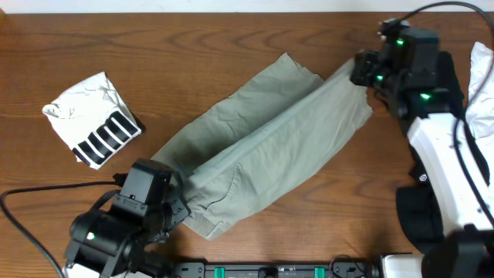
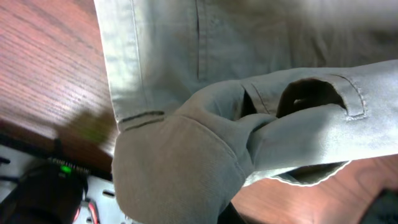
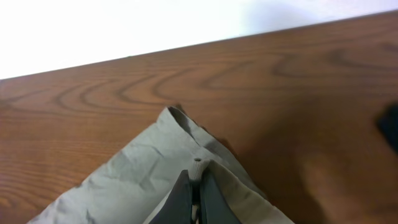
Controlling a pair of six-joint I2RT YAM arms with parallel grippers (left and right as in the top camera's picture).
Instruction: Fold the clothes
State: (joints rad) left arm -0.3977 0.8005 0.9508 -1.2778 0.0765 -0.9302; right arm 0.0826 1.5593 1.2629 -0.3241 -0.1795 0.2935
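One pair of trousers (image 1: 270,147) lies diagonally on the surface (image 1: 193,46), one leg held up over the other. The left tool (image 1: 180,205) pinches the bunched waistband and the right tool (image 3: 195,186) is clamped on the hem. The crosswise fold looks next: carry hem to waistband, keeping both edges aligned.

Fingertips of left gripper (image 1: 176,207) were buried in trousers (image 1: 262,143) at 7 o'clock, white cloth (image 1: 483,85) cut off at 3 o'clock

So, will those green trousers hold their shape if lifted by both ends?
Probably floppy: the trousers wrinkle and bunch at the left end effector. Likely to sag mid-span, since the right end effector pinches only the far end.
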